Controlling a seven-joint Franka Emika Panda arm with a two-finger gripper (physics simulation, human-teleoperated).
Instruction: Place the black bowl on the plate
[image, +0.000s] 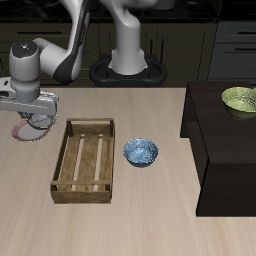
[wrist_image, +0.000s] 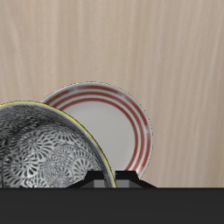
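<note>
The black bowl (wrist_image: 44, 153), with a thin yellow rim and a grey-white speckled inside, hangs from my gripper (wrist_image: 112, 182), which is shut on its rim. Just below it lies the plate (wrist_image: 122, 131), with red rings and a pale centre, partly covered by the bowl. In the exterior view my gripper (image: 38, 116) holds the bowl (image: 40, 122) low over the plate (image: 20, 133), beside the wooden tray and towards the back of the table. Whether the bowl touches the plate cannot be told.
A wooden slatted tray (image: 88, 160) lies mid-table. A blue-patterned bowl (image: 141, 152) stands beside it. A dark cabinet (image: 225, 150) fills the other side of the table, with a pale green bowl (image: 240, 98) on top.
</note>
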